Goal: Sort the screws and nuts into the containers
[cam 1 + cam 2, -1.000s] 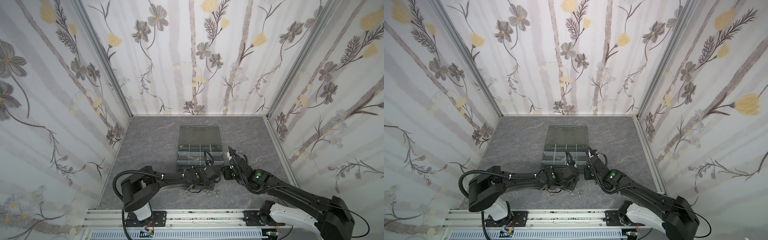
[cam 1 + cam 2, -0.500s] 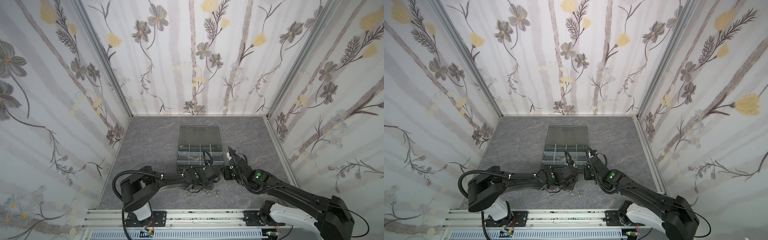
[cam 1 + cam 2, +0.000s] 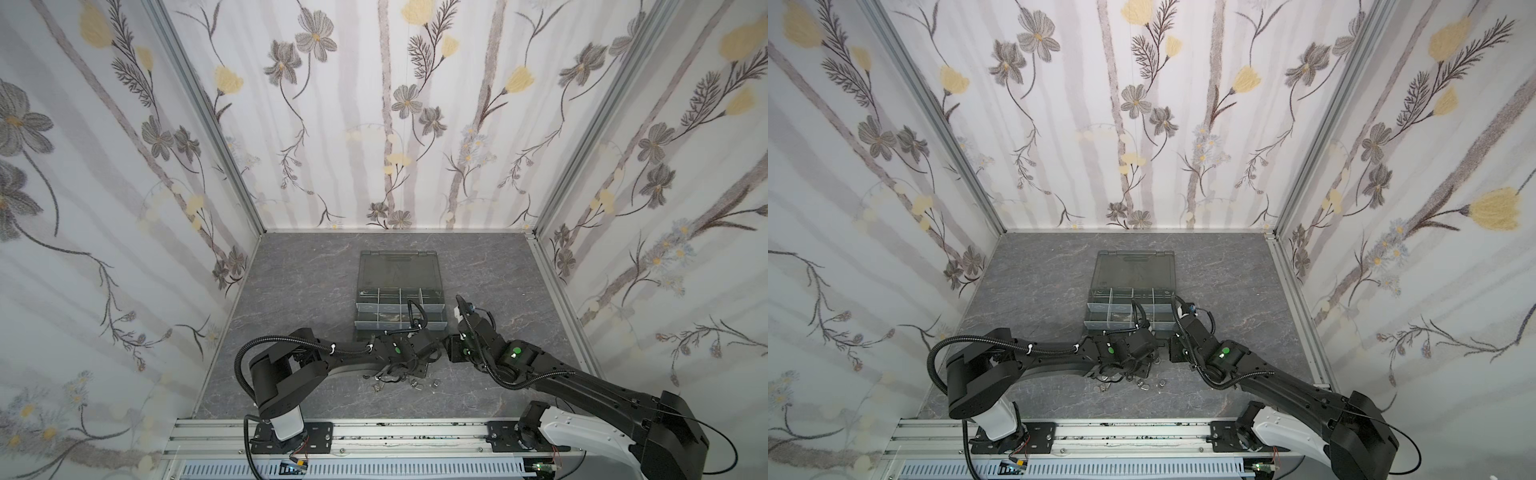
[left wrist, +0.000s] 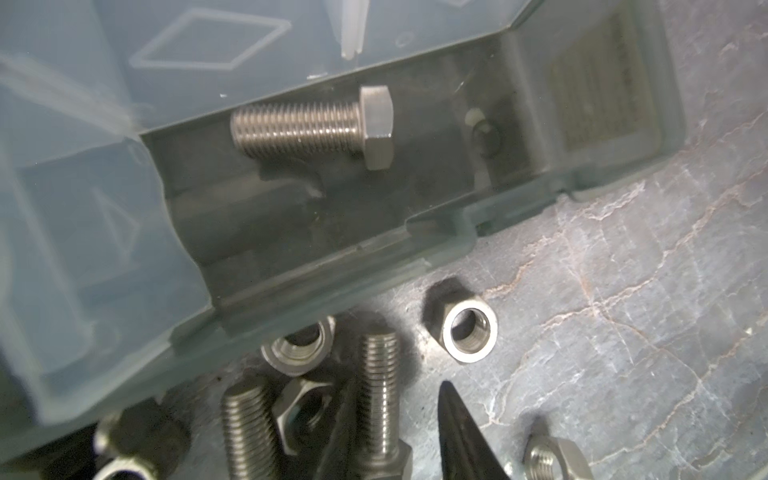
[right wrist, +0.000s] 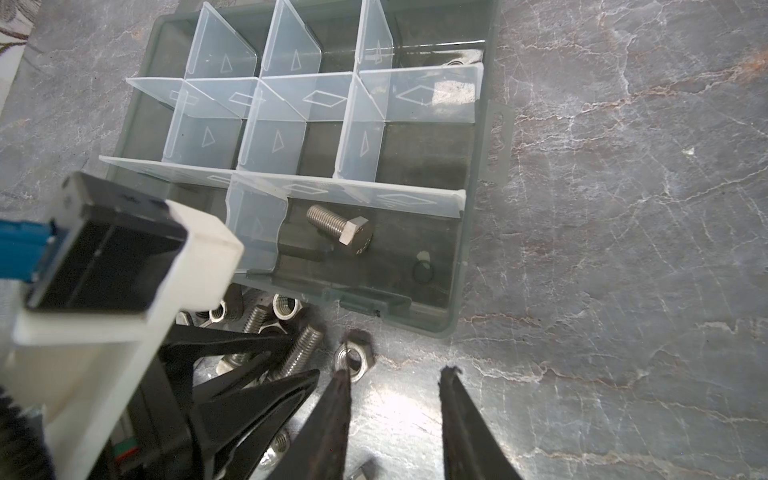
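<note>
The dark grey organizer box (image 3: 362, 308) lies open, and pale dividers split it into containers. One silver screw (image 5: 338, 228) (image 4: 311, 124) rests in the near corner compartment. Several loose silver screws and nuts (image 3: 417, 386) lie on the mat just in front of the box. My left gripper (image 4: 395, 382) is down in that pile, open. A silver screw (image 4: 378, 390) lies between its fingers, against one finger and apart from the other. My right gripper (image 5: 395, 370) is open beside it, with only bare mat between its fingers. One of its fingertips is next to a silver nut (image 5: 353, 359) (image 4: 469, 330).
The smoky lid (image 3: 399, 270) lies flat behind the box. A small black ring (image 5: 423, 272) sits in the same compartment as the screw. Both arms crowd the mat in front of the box, wrists nearly touching. Patterned walls enclose the grey floor on three sides.
My left gripper's jaws have narrowed a little around the pile. My left arm has shifted slightly; the right has barely moved.
</note>
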Robot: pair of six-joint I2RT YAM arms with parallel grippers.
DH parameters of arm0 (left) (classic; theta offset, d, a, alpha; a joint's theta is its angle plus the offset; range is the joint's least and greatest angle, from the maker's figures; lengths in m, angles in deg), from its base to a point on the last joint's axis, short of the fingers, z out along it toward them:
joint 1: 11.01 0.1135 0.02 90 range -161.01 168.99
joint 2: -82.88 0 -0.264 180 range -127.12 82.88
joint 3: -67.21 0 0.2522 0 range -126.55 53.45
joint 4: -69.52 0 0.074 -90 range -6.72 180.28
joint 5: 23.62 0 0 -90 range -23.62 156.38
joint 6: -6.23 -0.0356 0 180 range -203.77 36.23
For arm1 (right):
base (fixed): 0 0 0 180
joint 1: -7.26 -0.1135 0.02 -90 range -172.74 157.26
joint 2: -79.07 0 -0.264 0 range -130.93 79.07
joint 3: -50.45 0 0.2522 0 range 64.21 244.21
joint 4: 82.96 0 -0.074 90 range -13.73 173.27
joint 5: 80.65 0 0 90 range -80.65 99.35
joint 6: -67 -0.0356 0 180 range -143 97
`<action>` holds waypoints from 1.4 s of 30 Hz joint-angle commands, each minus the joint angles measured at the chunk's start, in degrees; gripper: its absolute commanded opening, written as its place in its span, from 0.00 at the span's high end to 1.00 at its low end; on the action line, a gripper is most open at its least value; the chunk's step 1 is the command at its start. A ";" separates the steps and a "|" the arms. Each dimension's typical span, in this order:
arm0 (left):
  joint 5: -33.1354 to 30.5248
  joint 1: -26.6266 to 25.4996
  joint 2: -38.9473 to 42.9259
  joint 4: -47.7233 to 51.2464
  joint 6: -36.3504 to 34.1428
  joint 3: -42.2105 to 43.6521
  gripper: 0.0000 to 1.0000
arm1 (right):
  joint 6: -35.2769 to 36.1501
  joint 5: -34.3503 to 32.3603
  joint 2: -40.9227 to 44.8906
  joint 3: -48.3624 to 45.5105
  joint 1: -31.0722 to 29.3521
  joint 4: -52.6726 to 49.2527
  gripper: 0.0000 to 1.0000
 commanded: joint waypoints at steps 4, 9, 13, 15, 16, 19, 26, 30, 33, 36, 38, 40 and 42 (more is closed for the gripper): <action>0.03 -0.42 -1.17 0.32 -0.31 -1.08 0.68 | -0.72 -0.07 0.02 -0.30 0.05 1.80 0.63; 0.60 -0.53 -2.47 0.41 -1.16 -1.66 0.71 | -0.93 -0.19 0.52 -0.93 0.05 1.80 0.63; 0.81 -0.55 -3.54 0.50 -1.54 -1.97 0.73 | -1.03 -0.45 1.07 -1.27 0.02 1.81 0.63; 0.81 -0.52 -3.99 0.63 -1.67 -1.99 0.74 | -1.00 -0.50 1.25 -1.40 0.00 1.80 0.63; 0.80 -0.51 -4.11 0.67 -1.71 -2.05 0.75 | -1.07 -0.58 1.25 -1.52 0.00 1.80 0.63; 0.73 -0.51 -4.81 1.02 -2.01 -2.30 0.77 | -1.09 -0.58 1.24 -1.61 0.05 1.80 0.63; 0.16 -0.75 -6.15 2.59 -2.77 -2.91 0.84 | -1.20 -0.57 1.50 -1.74 0.00 1.79 0.63; -0.32 -1.04 -5.55 3.21 -2.77 -3.02 0.88 | -1.26 -0.68 1.85 -1.96 0.01 1.80 0.63; -0.24 -0.99 -4.23 3.37 -2.68 -3.19 0.89 | -1.25 -0.76 2.13 -1.95 0.00 1.63 0.63; -0.25 -1.04 -2.21 3.40 -2.68 -3.45 0.90 | -1.25 -0.85 2.44 -1.83 0.00 1.43 0.63; -0.28 -0.96 -0.56 3.40 -2.68 -3.71 0.90 | -1.25 -0.92 2.66 -1.88 0.00 1.37 0.63; -0.40 -0.85 1.17 3.49 -2.77 -3.98 0.90 | -1.27 -1.01 2.96 -1.87 0.00 1.21 0.63; -0.49 -0.64 3.09 3.49 -2.92 -4.47 0.90 | -1.32 -1.07 3.21 -1.81 0.00 1.10 0.63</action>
